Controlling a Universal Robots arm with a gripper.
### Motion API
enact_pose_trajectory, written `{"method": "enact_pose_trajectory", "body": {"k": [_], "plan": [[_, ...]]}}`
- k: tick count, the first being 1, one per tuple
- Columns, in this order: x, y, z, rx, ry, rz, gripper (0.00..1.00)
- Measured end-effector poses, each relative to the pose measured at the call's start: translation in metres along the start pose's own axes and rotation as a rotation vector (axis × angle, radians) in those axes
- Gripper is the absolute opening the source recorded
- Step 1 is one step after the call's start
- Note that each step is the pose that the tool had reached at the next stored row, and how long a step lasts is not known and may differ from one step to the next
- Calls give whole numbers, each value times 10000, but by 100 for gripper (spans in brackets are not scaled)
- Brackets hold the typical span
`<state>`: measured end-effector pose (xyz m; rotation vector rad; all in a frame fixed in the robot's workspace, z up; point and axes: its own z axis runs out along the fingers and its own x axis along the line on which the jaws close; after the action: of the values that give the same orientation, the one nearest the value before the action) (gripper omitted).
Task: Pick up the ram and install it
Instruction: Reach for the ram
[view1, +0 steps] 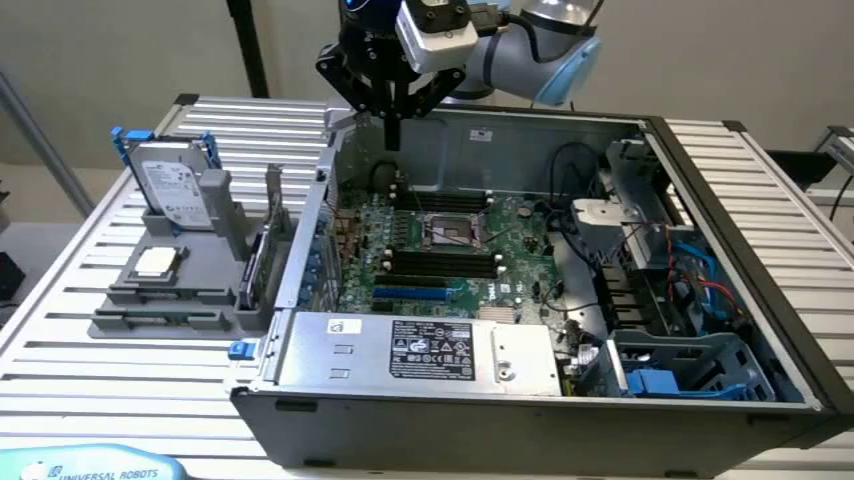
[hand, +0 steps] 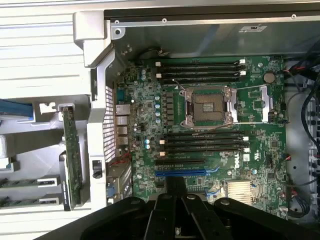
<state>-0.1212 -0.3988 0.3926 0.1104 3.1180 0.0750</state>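
Grey plastic makes up the holder (view1: 114, 327) at about eight o'clock in the exterior view. The ram (view1: 160, 318) lies flat in its front slots, untouched. Toward three o'clock from it, a green card (view1: 274, 250) stands on edge just beside the wall of the open computer case (view1: 534, 420).

The gripper (view1: 392, 135) hangs at twelve o'clock over the rear of that case. Its fingers are pressed together on nothing, and it is well apart from the ram. Toward five o'clock from the gripper lies the motherboard (view1: 521, 225), whose black memory slots (view1: 434, 262) look empty.

As I judge it, the work has barely begun: the ram is not yet picked up, and the whole of the installing is left.
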Motion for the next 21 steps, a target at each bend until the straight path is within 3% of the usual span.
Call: {"method": "enact_pose_trajectory", "body": {"k": [3, 7, 13, 21], "plan": [[0, -5, -1, 0, 1, 0, 11], [71, -86, -1, -3, 0, 1, 11], [331, -186, 14, -3, 0, 0, 11], [692, -236, 48, -3, 0, 0, 11]]}}
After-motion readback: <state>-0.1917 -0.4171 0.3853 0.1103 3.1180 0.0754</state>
